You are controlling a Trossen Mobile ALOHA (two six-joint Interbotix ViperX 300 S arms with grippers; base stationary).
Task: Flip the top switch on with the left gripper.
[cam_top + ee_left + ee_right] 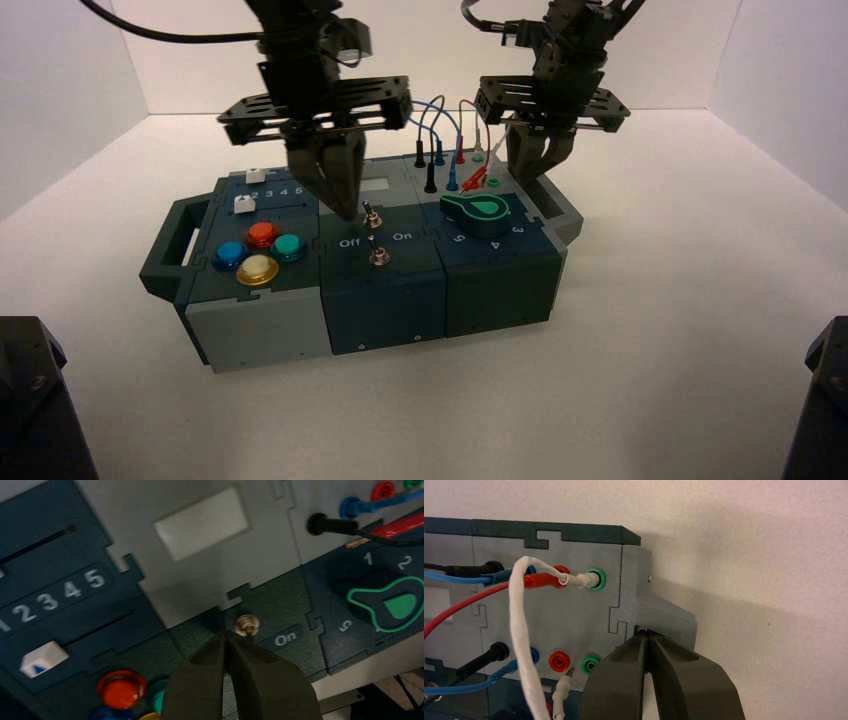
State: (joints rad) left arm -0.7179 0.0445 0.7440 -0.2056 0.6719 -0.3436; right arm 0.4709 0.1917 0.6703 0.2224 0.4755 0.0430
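The top switch (pixel 369 215) is a small silver toggle on the box's dark middle panel, just below the pale window (pixel 376 186); it also shows in the left wrist view (pixel 246 624), beside the "On" label (pixel 285 639). My left gripper (pixel 345 210) is shut and empty, its tips right beside the toggle on its Off side (pixel 225 633). A second like toggle (pixel 379 256) sits nearer the box's front. My right gripper (pixel 532 178) is shut and empty, down low at the box's far right end (pixel 647 632).
Coloured round buttons (pixel 258 252) and white sliders (pixel 243 204) lie on the box's left part. A green knob (pixel 481 212) and plugged wires (pixel 440 130) lie on the right. The box has a handle (pixel 165 250) at its left end.
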